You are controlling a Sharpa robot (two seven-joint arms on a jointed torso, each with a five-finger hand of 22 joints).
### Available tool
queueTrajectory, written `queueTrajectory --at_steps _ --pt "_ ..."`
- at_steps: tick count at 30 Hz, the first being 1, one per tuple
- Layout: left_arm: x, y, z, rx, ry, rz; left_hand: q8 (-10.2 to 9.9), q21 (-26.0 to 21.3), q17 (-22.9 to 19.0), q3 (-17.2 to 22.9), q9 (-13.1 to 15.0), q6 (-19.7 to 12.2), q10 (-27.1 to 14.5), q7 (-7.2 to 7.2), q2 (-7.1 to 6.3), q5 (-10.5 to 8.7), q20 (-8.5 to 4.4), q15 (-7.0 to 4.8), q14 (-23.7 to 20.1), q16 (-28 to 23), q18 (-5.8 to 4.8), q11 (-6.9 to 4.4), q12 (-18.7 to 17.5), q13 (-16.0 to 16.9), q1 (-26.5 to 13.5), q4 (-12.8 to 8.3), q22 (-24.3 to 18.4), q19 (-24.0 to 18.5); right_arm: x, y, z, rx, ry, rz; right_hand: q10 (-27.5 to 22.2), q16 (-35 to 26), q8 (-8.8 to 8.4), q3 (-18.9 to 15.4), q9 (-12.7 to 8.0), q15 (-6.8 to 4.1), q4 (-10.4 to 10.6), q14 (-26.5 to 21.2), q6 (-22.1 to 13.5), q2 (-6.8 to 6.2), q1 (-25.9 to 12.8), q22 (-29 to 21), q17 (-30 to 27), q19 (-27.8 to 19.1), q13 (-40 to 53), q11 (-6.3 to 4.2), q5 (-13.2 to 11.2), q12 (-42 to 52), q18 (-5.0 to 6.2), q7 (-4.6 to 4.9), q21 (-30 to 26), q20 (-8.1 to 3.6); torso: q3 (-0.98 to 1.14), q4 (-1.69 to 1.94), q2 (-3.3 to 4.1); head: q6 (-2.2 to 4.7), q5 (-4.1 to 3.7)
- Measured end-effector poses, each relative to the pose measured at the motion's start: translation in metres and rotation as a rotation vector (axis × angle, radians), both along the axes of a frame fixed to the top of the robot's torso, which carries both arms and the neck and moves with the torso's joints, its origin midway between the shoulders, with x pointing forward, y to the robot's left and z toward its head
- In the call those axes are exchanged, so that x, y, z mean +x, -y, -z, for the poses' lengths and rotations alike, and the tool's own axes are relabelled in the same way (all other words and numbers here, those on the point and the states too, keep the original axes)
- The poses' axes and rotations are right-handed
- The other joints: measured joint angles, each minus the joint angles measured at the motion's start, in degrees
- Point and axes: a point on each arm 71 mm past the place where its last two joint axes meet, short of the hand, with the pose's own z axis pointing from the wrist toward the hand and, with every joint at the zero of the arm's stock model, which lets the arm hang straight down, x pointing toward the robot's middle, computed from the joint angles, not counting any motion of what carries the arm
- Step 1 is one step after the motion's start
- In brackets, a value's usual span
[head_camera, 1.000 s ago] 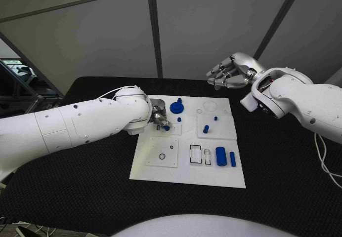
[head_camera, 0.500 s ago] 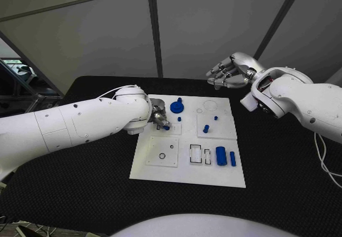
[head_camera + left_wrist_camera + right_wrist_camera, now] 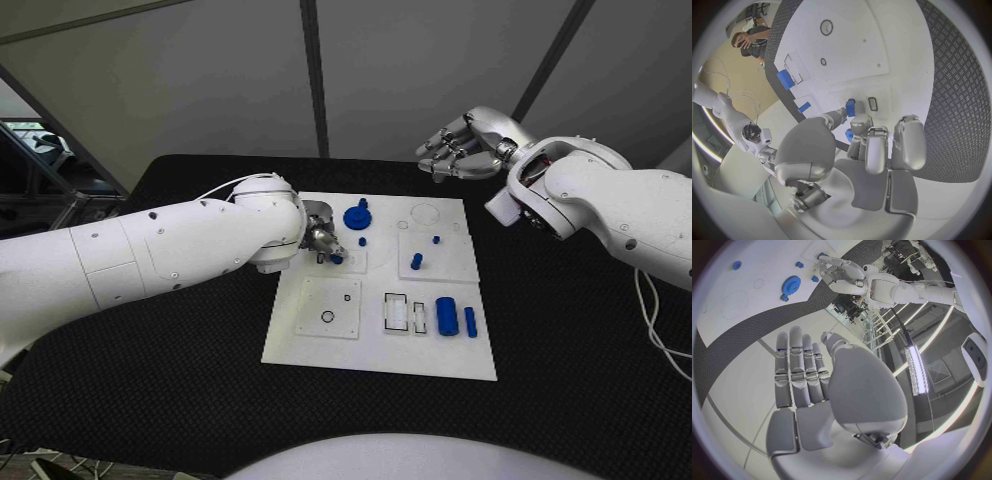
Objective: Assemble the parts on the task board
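Left robot hand [image 3: 320, 240] down on the task board [image 3: 381, 355] near its far-left corner, pinching a small blue part [image 3: 850, 107]. Best kept upright, lined up over its slot, pressed gently. Right robot hand [image 3: 459, 146] empty, fingers loosely curled, hovering beyond the board's far edge.

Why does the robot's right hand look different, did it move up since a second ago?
Barely. The right hand hangs beyond the task board's far edge, about where it was.
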Motion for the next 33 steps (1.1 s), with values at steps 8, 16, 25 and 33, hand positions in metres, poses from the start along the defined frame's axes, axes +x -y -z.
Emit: queueTrajectory --at_steps 8,16,25,33 --pt "-0.0003 0.0012 0.0022 0.003 -0.006 0.0 -0.2 0.2 0.0 -2.9 0.0 0.5 0.0 -0.06 0.29 0.0 0.0 0.0 0.0 0.2 0.0 -0.01 0.3 0.2 -1.0 1.1 0.0 0.0 0.0 0.0001 0.0 -0.001 0.0 0.0 0.0 0.0 0.0 0.0 0.0 0.0 0.0 0.0 0.0 0.31 -0.3 0.0 0.0 0.0 0.0 0.0 0.0 0.0 0.0 0.0 -0.2 0.0 0.0 -0.01 0.02 -0.07 -0.07" --pt "0.0006 0.0013 0.0026 0.003 -0.006 -0.002 -0.3 0.2 0.0 -5.5 0.0 0.8 0.0 0.0 0.47 -0.01 0.0 0.0 0.0 0.2 0.0 -0.01 0.3 0.2 -1.6 2.1 0.0 0.0 0.0002 0.0003 0.0001 -0.001 0.0 0.0 0.0 0.0 0.0 0.0 0.0 0.0 0.0 0.0 0.0 0.31 -0.3 0.0 0.0 0.0 0.0 0.0 0.0 0.0 0.0 0.0 -0.2 0.0 0.0 -0.02 0.02 -0.2 -0.15" --pt "0.0014 0.0021 0.0027 0.002 -0.004 -0.004 -0.5 0.2 0.0 -8.1 0.2 1.2 0.0 -0.01 0.78 -0.01 -0.19 0.0 0.0 0.2 0.01 0.0 0.3 0.3 -2.2 3.2 0.0 0.2 0.0003 0.0 0.0003 -0.002 0.0 0.0 0.0 0.0 0.0 0.0 0.0 0.0 0.0 0.0 0.0 0.31 -0.3 0.0 0.0 0.0 0.0 0.0 0.0 0.0 0.0 0.0 -0.2 0.0 0.01 -0.02 0.02 -0.12 -0.19" --pt "0.0016 0.003 0.0025 -0.001 0.0 -0.006 -0.5 0.5 0.0 -11.7 0.3 1.6 0.2 -0.42 0.84 -0.01 -0.21 0.0 0.0 0.5 0.0 0.2 0.6 0.7 -3.5 5.3 0.0 0.6 0.0005 -0.0002 0.0006 -0.003 -0.001 -0.001 0.0 -0.3 0.0 0.0 0.0 0.0 0.0 0.0 0.0 0.31 -0.3 -0.1 0.0 0.0 0.0 0.0 0.0 -0.2 0.0 0.0 -0.2 0.0 0.01 -0.02 0.02 -0.15 -0.26"
